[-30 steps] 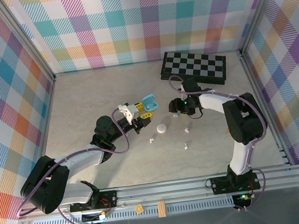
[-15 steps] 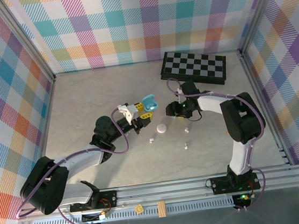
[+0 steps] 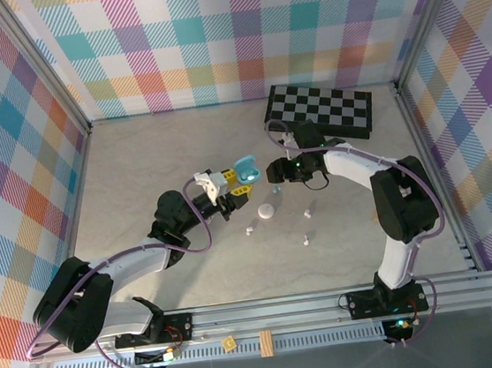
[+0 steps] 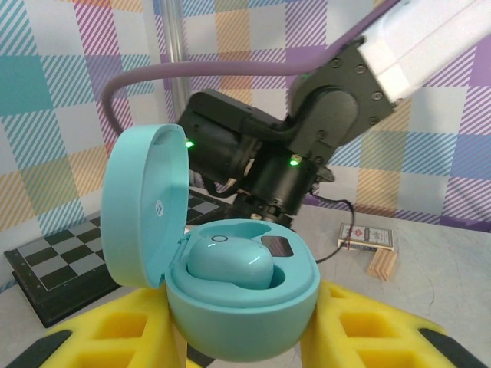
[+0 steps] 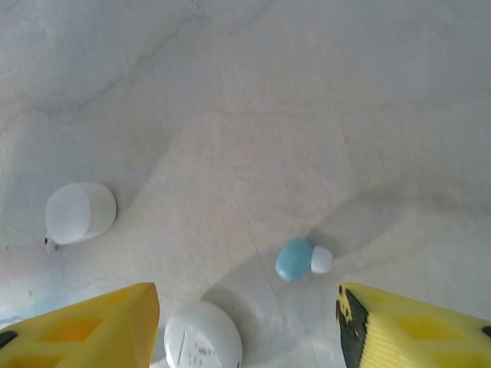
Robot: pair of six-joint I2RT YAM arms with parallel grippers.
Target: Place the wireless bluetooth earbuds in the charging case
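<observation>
Left gripper (image 4: 242,341) clamped on an open teal charging case (image 4: 245,307) held up off the bench (image 3: 139,178), light blue earbud (image 4: 230,264) seated inside it, right gripper (image 5: 245,326) with fingers apart above a second light blue earbud (image 5: 294,259) lying on the bench, white case (image 3: 268,211) near it.

My arms were white links on black joint housings: left arm (image 3: 135,264), right arm (image 3: 351,165). Black bases (image 3: 375,299) sat at 6 o'clock, top view. A purple cable (image 4: 230,67) ran along each arm. The right gripper (image 5: 245,297) had yellow block fingers (image 5: 84,326) with moulded recesses. Green LEDs (image 4: 188,143) showed on the right wrist housing.
</observation>
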